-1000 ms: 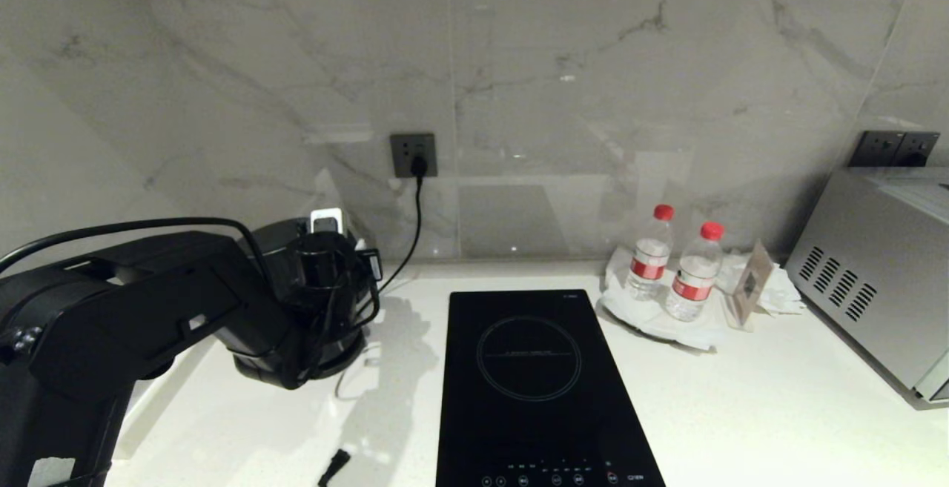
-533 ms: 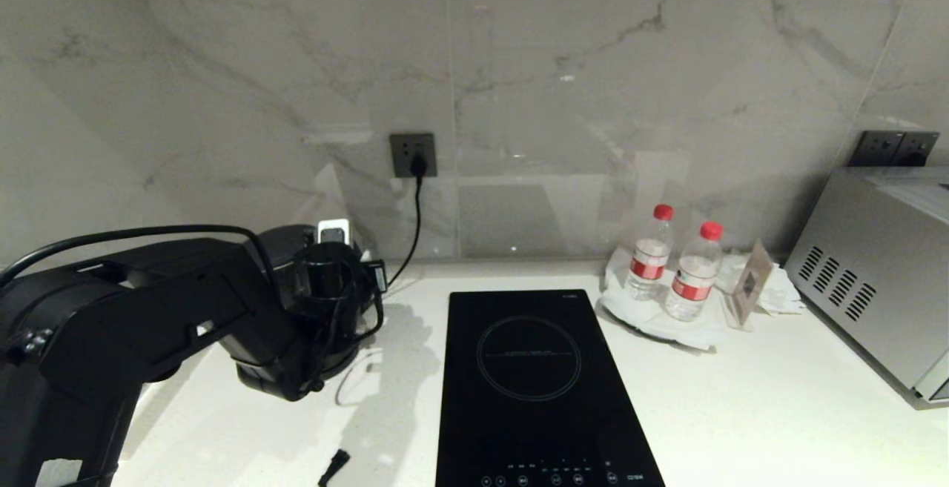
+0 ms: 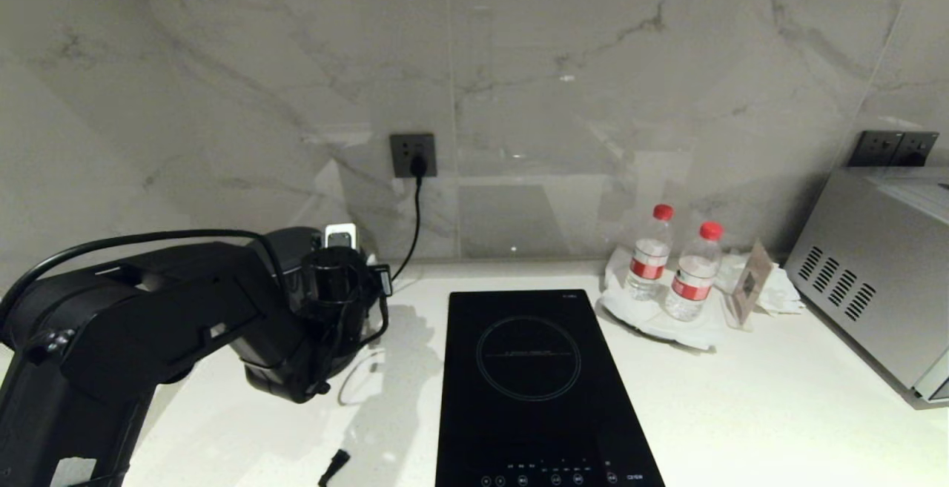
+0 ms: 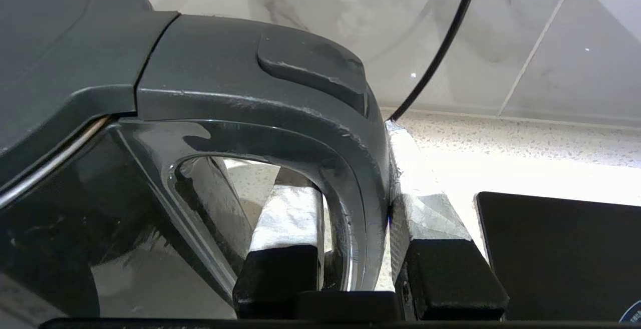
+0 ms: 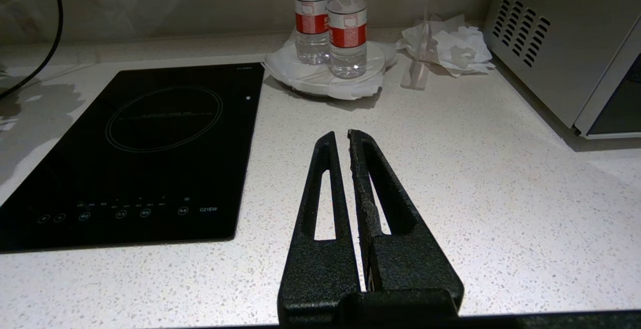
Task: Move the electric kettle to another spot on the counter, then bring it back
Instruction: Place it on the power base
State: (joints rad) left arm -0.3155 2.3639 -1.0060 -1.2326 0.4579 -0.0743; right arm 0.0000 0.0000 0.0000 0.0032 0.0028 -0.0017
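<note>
The electric kettle (image 4: pixel 75 209), glossy black, fills the left wrist view, and its loop handle (image 4: pixel 305 93) arches across the middle. My left gripper (image 4: pixel 350 169) is shut on that handle, one white-wrapped finger (image 4: pixel 288 214) inside the loop and the other on its outer side. From the head, my left arm (image 3: pixel 170 309) covers most of the kettle (image 3: pixel 289 239) at the counter's (image 3: pixel 741 413) far left. Whether the kettle touches the counter is hidden. My right gripper (image 5: pixel 343 134) hovers shut and empty over bare counter (image 5: pixel 475 194).
A black induction hob (image 3: pixel 530 383) lies just right of the kettle. A black cord hangs from the wall socket (image 3: pixel 414 155). Two water bottles (image 3: pixel 649 264) stand on a white plate at the back. A silver microwave (image 3: pixel 875 272) is at far right.
My left arm has lowered slightly, still shut on the kettle's handle. Nothing else has moved.
</note>
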